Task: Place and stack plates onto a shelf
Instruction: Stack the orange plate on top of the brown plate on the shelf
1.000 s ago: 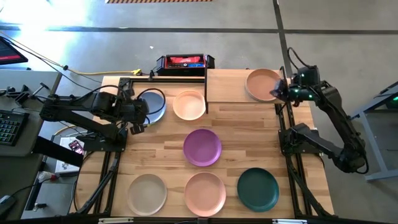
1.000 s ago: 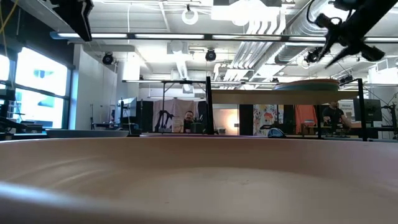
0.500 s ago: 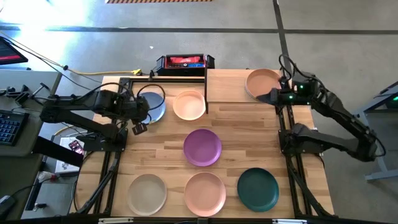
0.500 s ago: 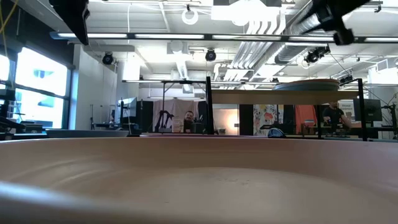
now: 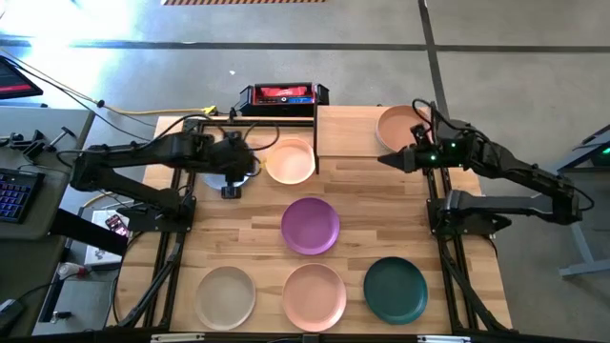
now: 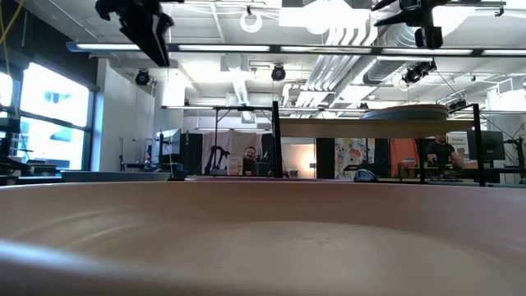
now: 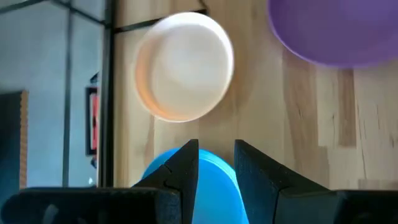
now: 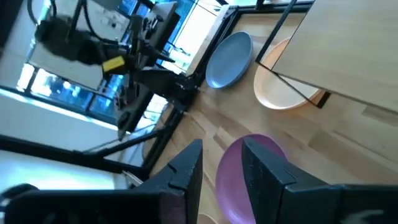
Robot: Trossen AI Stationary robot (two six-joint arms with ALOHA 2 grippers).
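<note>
Fingers, left arm: left gripper (image 7: 216,163) hangs right over the blue plate (image 7: 193,186), its two dark fingers (image 7: 184,169) standing a little apart with nothing between them; the plate's rim shows just under the tips.
Key relation: blue plate lies straight below the left fingers, but the coming move looks like one across to the peach plate; a round plate has no long axis, so any rim point serves.
Nearer arm: left arm for the blue plate and the peach plate (image 5: 290,160) beside it; the right arm is well apart from both.
Fingers, right arm: right gripper (image 5: 393,158) hovers at the front edge of the shelf (image 5: 348,130), fingers (image 8: 182,169) a little apart and empty, pointing across the worktop (image 5: 257,229).
Shelf load: an orange plate (image 5: 398,126) stacked on a blue-green plate sits on the shelf's right end, the rest of the board bare.
Near row: beige plate (image 5: 225,294), pink plate (image 5: 314,294) and dark teal plate (image 5: 395,290) lie flat along the front edge, apart from one another.
Materials: plates are matte, shallow, round with raised rims; shelf is pale wood on thin black legs; worktop is striped butcher block.
Far edge: red-and-black box (image 5: 283,95) sits beyond the plates.
</note>
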